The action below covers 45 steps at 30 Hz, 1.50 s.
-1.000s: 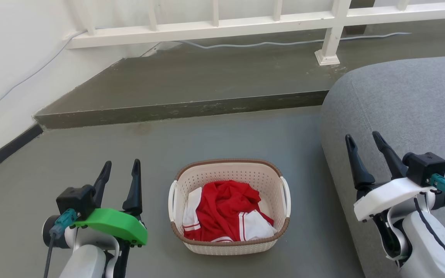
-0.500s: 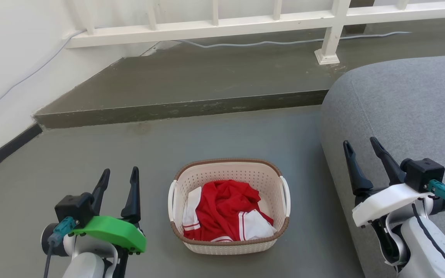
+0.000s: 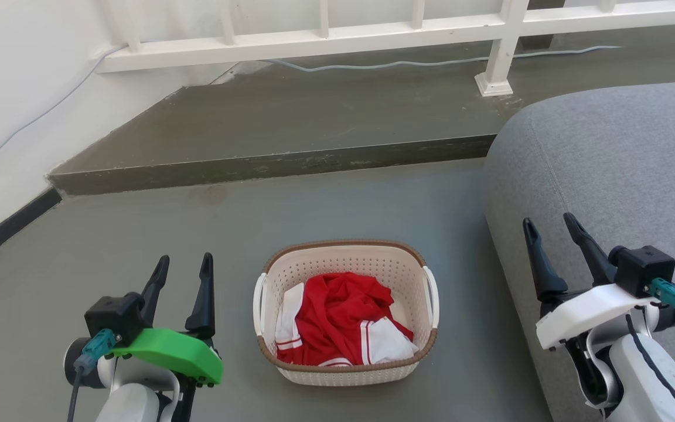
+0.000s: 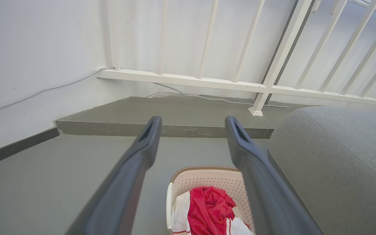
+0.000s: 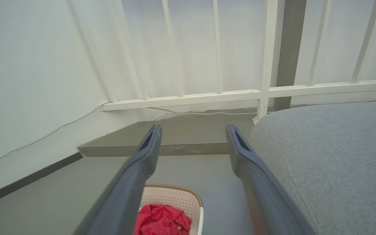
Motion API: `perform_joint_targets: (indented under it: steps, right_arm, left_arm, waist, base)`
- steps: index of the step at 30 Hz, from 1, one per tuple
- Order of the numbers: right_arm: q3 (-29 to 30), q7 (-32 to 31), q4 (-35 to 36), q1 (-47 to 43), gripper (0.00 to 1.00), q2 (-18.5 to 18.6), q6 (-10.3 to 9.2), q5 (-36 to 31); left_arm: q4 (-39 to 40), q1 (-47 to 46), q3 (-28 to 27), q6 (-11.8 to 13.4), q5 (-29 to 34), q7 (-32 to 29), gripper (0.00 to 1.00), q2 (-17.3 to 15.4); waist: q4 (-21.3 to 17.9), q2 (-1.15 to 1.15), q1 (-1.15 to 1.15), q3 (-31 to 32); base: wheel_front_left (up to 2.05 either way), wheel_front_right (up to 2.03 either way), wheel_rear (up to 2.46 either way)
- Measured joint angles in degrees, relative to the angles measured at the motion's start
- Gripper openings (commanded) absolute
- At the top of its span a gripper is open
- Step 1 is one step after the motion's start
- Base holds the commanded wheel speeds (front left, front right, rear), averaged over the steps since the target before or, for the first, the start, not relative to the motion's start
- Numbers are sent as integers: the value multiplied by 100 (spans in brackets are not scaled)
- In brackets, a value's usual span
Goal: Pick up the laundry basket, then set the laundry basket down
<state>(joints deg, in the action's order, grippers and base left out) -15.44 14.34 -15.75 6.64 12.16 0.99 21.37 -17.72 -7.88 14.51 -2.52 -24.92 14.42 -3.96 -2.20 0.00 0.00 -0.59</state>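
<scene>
Black fingers of both grippers stand apart with nothing between them. The left gripper (image 3: 185, 259) and the right gripper (image 3: 548, 221) are open and empty, with fingers pointing away from the robot.

Between them, touching neither, the laundry basket (image 3: 337, 266) stands upright on the grey floor (image 3: 372, 205). It is well apart from the step (image 3: 273, 167) that closes the floor at the far edge, and near the foot of the grey sofa (image 3: 607, 164) at the floor's right edge. A red and white garment (image 3: 337, 316) lies crumpled inside. The left gripper is near the left handle (image 3: 257, 302). The right gripper hangs over the sofa's side, further from the right handle (image 3: 433, 296).

This scene fits two stages equally: the basket waiting to be lifted, or the basket already put down and released. I cannot decide which.

For both, I judge the same care is needed. The basket looks light and may slide or tip on the smooth floor, so no finger should knock its brown rim (image 3: 343, 242). The right arm must also keep free of the sofa.
</scene>
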Motion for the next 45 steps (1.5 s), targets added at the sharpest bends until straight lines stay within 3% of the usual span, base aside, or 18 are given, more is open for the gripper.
perform_joint_targets:
  steps: [2, 3, 12, 45]
  right_arm:
    - [15, 0, 0, -13, 100, -8, 0, -27]
    - [21, -1, -12, -15, 0, -12, 0, -26]
    - [42, -36, -276, -316, 0, -174, -1, 105]
    - [795, -744, -254, -311, 0, -457, 174, 2455]
  left_arm:
    - [-1, 2, -3, -16, 0, 0, 100, 9]
    - [-13, 4, 2, -43, 0, 0, 0, 13]
    - [-281, 219, 9, -46, -162, -85, 0, 103]
    - [-215, 218, -670, -153, -2317, -791, 0, 119]
  waist:
    - [-3, 0, 0, -2]
    - [-4, 0, 0, -3]
    - [2, 0, 0, 0]
    - [78, 0, 0, 16]
  base:
    - [0, 0, 0]
    - [0, 0, 0]
    - [0, 0, 0]
    - [0, 0, 0]
